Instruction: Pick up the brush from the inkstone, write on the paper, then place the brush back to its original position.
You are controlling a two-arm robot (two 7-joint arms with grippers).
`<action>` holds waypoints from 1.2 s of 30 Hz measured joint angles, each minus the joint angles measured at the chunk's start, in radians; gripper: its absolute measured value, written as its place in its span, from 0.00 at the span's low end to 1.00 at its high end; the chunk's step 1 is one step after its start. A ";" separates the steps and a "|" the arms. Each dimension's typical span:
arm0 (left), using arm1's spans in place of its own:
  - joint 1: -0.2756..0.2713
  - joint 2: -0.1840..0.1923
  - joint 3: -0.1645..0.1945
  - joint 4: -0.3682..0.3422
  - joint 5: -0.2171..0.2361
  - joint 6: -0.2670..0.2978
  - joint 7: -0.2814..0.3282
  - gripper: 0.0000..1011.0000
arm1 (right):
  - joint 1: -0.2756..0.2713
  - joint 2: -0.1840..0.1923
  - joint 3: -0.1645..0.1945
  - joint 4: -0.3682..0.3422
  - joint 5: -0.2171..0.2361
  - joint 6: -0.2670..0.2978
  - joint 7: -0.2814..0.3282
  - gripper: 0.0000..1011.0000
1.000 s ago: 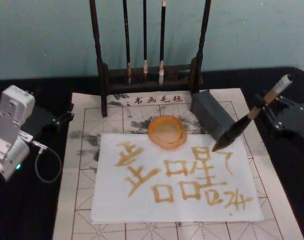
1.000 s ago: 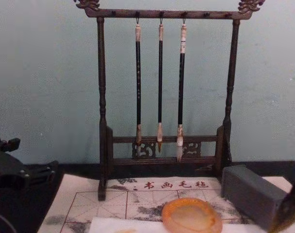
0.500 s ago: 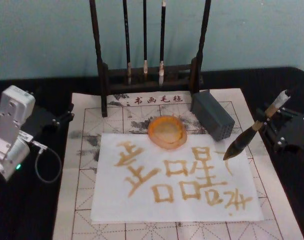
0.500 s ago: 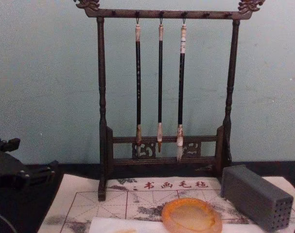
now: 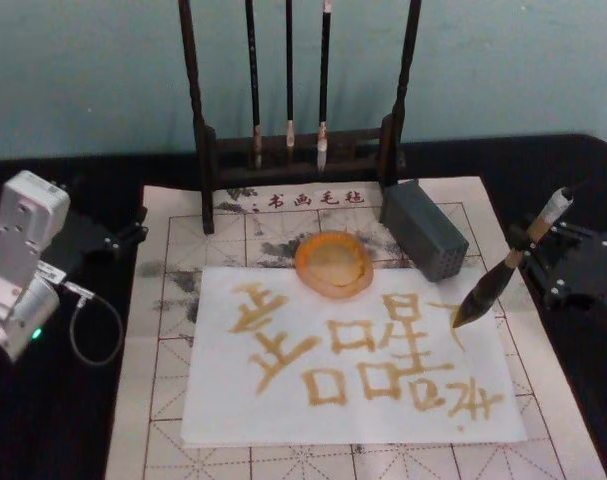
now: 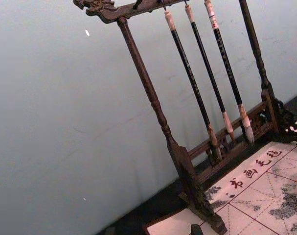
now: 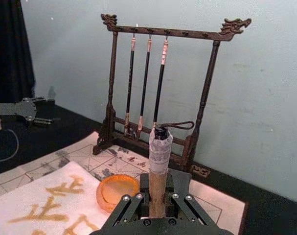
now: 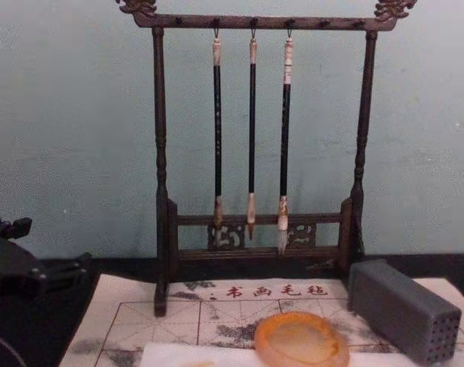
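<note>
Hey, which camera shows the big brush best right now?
The head view: the brush shows whole, end cap to bristles, slanting with its tip over the paper, held in the right claw. The right wrist view gives its capped handle end, clamped by the claw. Chest and left wrist views face the brush rack.

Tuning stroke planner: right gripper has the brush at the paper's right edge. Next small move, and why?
Probably lower the brush slightly and drag its tip along the paper, continuing the thin upper-right stroke. The right gripper is shut on the handle; the tip sits beside that stroke, contact unclear. The left gripper rests left of the mat.
</note>
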 joint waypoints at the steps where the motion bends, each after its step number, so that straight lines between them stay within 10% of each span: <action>1: 0.000 0.000 0.000 0.000 0.000 0.000 0.000 0.99 | -0.001 -0.002 0.003 0.000 -0.003 0.002 0.001 0.18; 36: 0.000 0.000 0.000 0.000 0.000 0.000 0.000 0.99 | -0.029 -0.062 0.062 -0.001 -0.070 0.030 0.030 0.18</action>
